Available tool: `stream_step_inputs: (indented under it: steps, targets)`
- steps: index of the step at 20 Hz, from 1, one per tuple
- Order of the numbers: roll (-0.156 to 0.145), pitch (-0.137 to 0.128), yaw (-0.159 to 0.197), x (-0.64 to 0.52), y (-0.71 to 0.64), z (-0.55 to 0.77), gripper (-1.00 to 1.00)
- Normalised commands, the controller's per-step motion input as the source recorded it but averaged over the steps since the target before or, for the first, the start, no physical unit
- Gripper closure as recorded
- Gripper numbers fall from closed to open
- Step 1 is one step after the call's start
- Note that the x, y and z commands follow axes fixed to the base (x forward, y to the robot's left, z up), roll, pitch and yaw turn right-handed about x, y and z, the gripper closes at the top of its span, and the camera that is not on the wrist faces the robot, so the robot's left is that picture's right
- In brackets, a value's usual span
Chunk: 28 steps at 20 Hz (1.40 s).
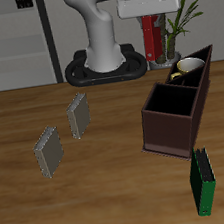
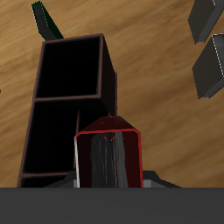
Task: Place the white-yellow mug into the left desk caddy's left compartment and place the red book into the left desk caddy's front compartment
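My gripper (image 1: 150, 20) is clamped on the red book (image 2: 108, 157); from the wrist the book hangs straight down from me, its dark red cover and one end facing the lens, filling the nearest part of what I see; the fingers themselves show in part on both sides of it, and I judge the hold from them and the book hanging there off the table. In the exterior view the book (image 1: 152, 38) shows as a red upright slab under my white hand, high above the table's back part, with my arm risen behind it and the wrist pointing down.

Below and just past the book lies the left desk caddy (image 2: 39, 105), dark brown and open-topped; its big square front compartment (image 2: 74, 68) is dark inside and holds nothing I can see; a narrower section sits closer under me, partly covered by the book. In the exterior view the white-yellow mug (image 1: 187, 68) sits tilted in the caddy's left compartment (image 1: 193, 72), at the far end of the caddy.

Farther out, a green book (image 1: 204, 181) stands just beyond the caddy's front end, near the table's front edge; two grey books (image 1: 65, 134) stand well apart from the caddy on the wooden table (image 1: 106, 196).
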Motion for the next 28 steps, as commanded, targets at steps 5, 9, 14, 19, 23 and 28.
stream_step_inputs:
  steps: [5, 9, 14, 19, 23, 28]
  targets:
    - [0.016, 0.084, -0.062, 0.14, 0.03, -0.02, 1.0]
    - [0.015, 0.103, -0.023, 0.31, 0.06, 0.01, 1.0]
    - [0.009, 0.085, 0.006, 0.23, 0.04, 0.0, 1.0]
    - [0.012, 0.052, 0.026, 0.13, 0.07, -0.01, 1.0]
    - [-0.02, 0.006, 0.038, 0.06, 0.04, 0.0, 1.0]
    - [0.0, 0.004, 0.02, 0.12, 0.05, 0.07, 1.0]
